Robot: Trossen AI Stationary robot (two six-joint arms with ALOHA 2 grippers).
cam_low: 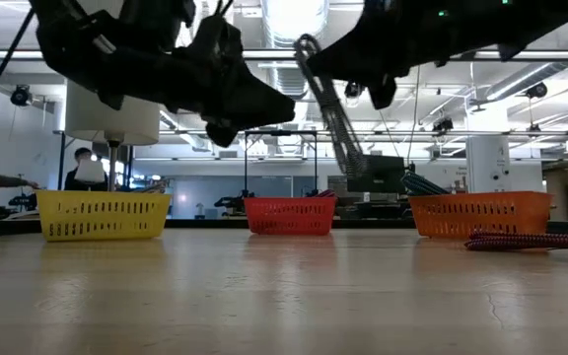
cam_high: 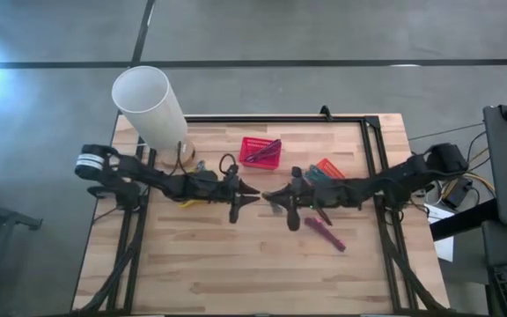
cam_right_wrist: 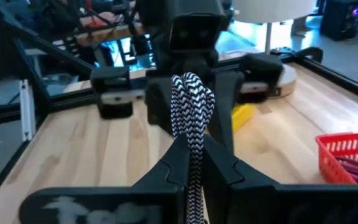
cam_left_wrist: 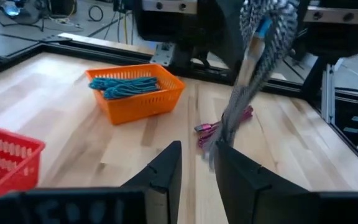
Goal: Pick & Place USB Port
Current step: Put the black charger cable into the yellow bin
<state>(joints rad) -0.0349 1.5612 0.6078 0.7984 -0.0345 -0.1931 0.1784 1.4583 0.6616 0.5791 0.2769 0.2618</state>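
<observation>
A black-and-white braided USB cable point(cam_right_wrist: 191, 102) is held above the table's middle by my right gripper point(cam_right_wrist: 194, 146), which is shut on it. My right gripper point(cam_high: 269, 195) points toward the table's left. My left gripper point(cam_high: 252, 192) faces it from the left, tip to tip, and is open. In the left wrist view the cable point(cam_left_wrist: 260, 50) hangs down in front of my left gripper point(cam_left_wrist: 197, 155). Its lower part comes close to the gap between the fingers; whether it touches them I cannot tell. In the low view the cable point(cam_low: 338, 128) hangs clear of the tabletop. My right gripper pinches the cable between its two fingers, on a doubled stretch just below a loop point(cam_right_wrist: 191, 93) that sticks out past the fingertips. The fingers lie nearly level and come from the table's right. The cable is lifted clear, one length hanging slantwise below point(cam_low: 348, 158).
A red basket point(cam_high: 260, 151) stands at the far middle, an orange basket point(cam_high: 328, 167) with teal cords to its right, and a yellow basket point(cam_low: 102, 215) under the left arm. A magenta cable point(cam_high: 324, 233) lies near the right arm. A white cylinder point(cam_high: 150, 104) stands at the far left.
</observation>
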